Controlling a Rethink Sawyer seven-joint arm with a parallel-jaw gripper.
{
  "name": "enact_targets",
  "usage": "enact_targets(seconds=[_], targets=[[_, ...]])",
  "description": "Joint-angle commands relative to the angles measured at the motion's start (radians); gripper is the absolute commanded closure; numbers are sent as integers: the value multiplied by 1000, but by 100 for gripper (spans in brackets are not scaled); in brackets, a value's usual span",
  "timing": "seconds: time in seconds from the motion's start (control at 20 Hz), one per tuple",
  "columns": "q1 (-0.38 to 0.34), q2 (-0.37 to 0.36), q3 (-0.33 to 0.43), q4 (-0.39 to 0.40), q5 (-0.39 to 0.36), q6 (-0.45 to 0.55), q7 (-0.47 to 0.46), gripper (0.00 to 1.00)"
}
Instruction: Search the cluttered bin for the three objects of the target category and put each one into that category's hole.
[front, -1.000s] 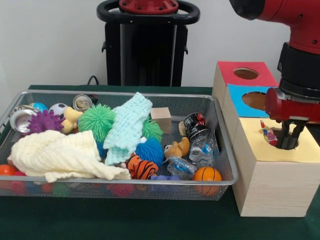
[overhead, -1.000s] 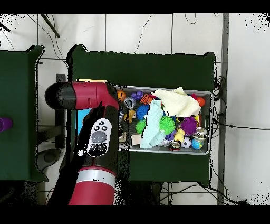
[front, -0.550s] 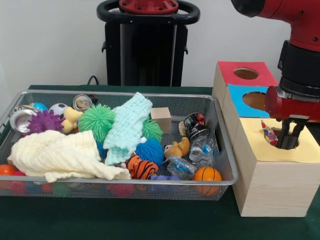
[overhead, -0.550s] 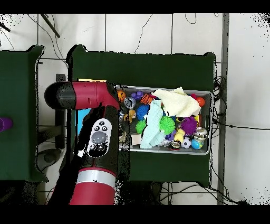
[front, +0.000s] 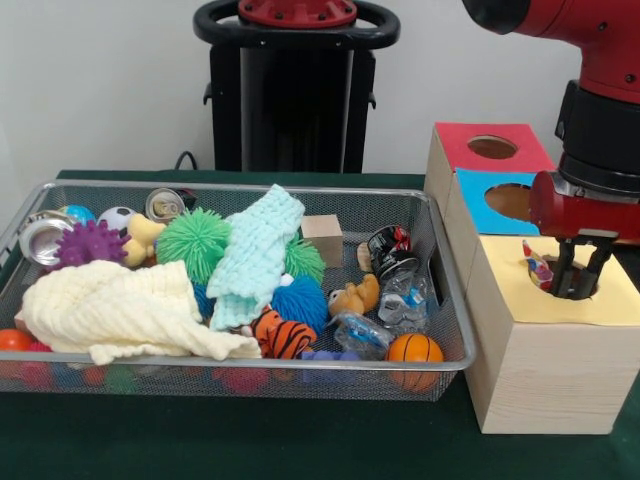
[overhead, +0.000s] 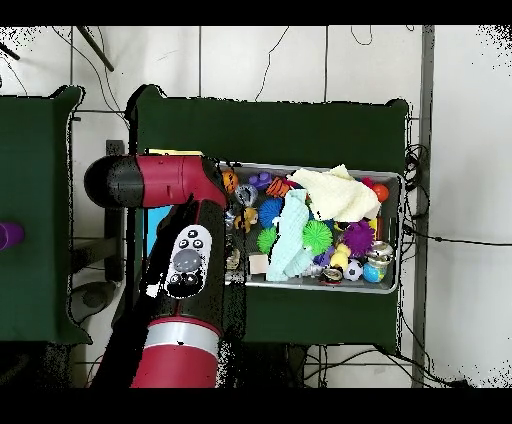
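- Gripper (front: 576, 285): right of frame, tips down in the hole of the yellow-topped box (front: 540, 345); fingers parted, nothing visibly between them.
- Small multicoloured item (front: 534, 268): at hole's left rim, just beside gripper; type unclear, poss. a wrapper or toy.
- Wire bin (front: 455, 330): centre-left, full of clutter incl. cream cloth (front: 110, 310), mint cloth (front: 255, 255), orange ball (front: 414, 349).
- Overhead: arm (overhead: 185, 262) covers boxes at left; gripper not seen.
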Motion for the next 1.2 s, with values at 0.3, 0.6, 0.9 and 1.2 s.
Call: enact_targets(seconds=[0.3, 0.6, 0.9, 1.2], targets=[[-41, -71, 45, -56, 15, -109, 167, 0], [-39, -72, 44, -53, 13, -115, 169, 0], [-39, -73, 44, -53, 13, -109, 168, 0], [-44, -80, 48, -59, 17, -82, 161, 0]])
